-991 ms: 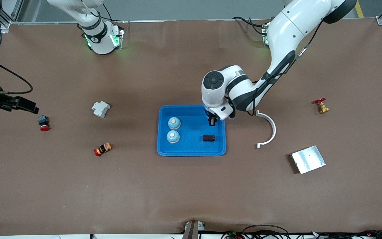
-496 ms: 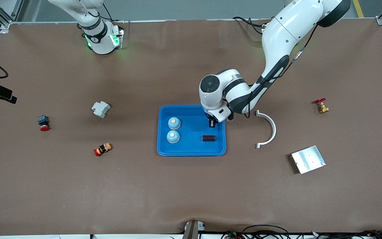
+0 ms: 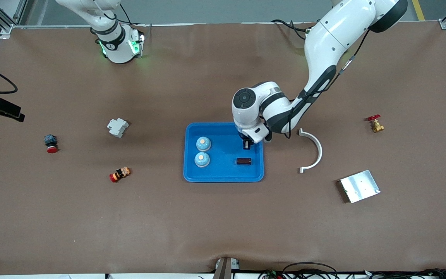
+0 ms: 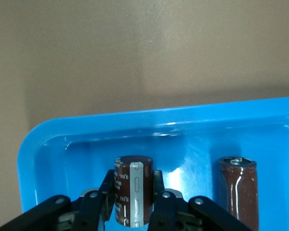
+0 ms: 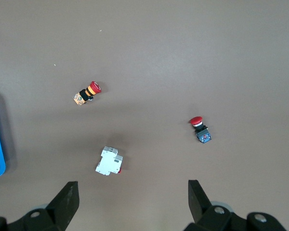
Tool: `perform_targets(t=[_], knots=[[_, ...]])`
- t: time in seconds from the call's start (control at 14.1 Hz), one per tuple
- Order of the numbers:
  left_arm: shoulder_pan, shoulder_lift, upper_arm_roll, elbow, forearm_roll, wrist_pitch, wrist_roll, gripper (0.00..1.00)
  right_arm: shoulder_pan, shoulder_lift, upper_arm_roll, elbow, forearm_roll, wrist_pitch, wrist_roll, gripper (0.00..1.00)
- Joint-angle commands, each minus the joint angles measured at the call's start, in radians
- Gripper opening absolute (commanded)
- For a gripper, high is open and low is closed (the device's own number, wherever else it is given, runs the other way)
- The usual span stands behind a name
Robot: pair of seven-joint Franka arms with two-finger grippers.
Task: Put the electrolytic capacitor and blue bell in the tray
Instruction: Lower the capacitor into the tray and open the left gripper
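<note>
left arm: upper links have come down a little; the elbow now sits a little farther from the front camera
left hand (image 3: 248,145): lowered slightly over the tray (image 3: 223,176)
right arm: has drawn back almost out of the front view
</note>
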Motion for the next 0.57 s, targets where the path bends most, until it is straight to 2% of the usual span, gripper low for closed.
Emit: perform_targets(t=[0.0,0.5], knots=[[-0.011,0.016,0.009,0.015,0.036,0.025,-0.040,0.00,0.004,-0.002,0.001,0.003,-0.029,-0.004,0.019,1.00],[-0.011,0.023,0.009,0.015,0.052,0.026,-0.037,0.00,0.000,-0.002,0.000,0.002,-0.020,-0.001,0.019,1.00]])
